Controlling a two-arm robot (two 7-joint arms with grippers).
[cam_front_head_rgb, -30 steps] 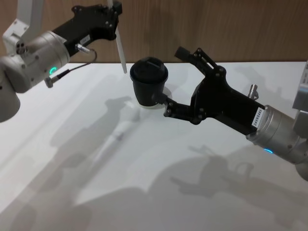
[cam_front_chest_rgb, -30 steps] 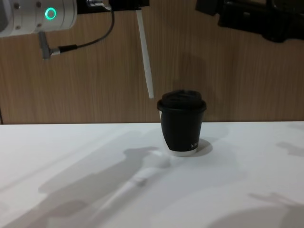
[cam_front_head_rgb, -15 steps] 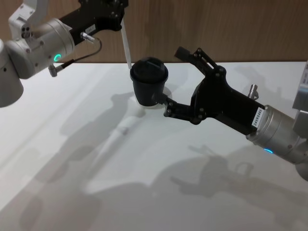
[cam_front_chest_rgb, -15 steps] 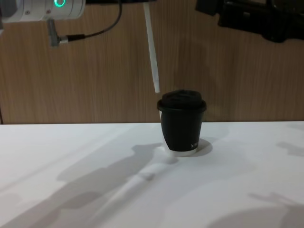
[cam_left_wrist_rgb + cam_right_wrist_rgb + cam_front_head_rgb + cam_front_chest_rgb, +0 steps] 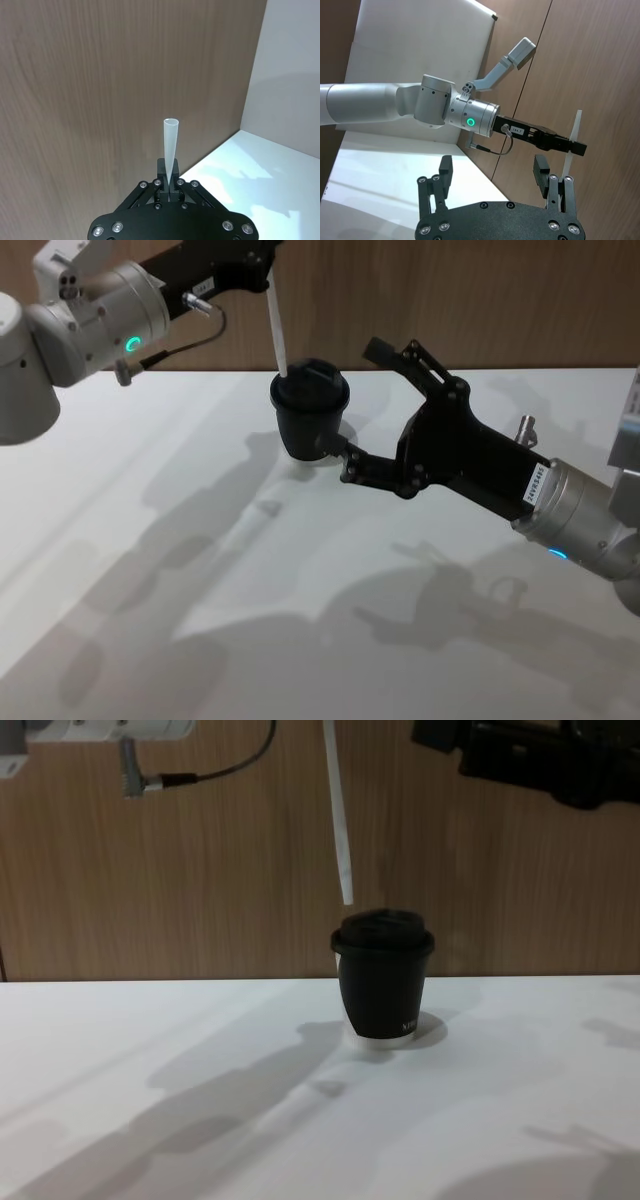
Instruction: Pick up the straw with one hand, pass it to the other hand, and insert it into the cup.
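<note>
The black lidded cup [image 5: 309, 418] stands on the white table [image 5: 200, 570], also seen in the chest view [image 5: 383, 985]. My left gripper [image 5: 266, 268] is shut on the top of the white straw [image 5: 276, 330], which hangs nearly upright. The straw's [image 5: 339, 820] lower end hovers just above the left part of the lid. In the left wrist view the straw [image 5: 170, 147] sticks out from between the closed fingertips of the left gripper [image 5: 169, 184]. My right gripper [image 5: 355, 400] stands open right of the cup, its fingers spread beside it without touching.
A wood-panelled wall [image 5: 200, 890] rises right behind the table. The left arm's black cable [image 5: 215, 770] loops below its silver wrist. In the right wrist view the open right gripper [image 5: 492, 172] faces the left arm [image 5: 470, 120] and the straw [image 5: 571, 145].
My left gripper has carried the straw to the right and a little up, from beside the cup to over its lid. The right arm has not moved.
</note>
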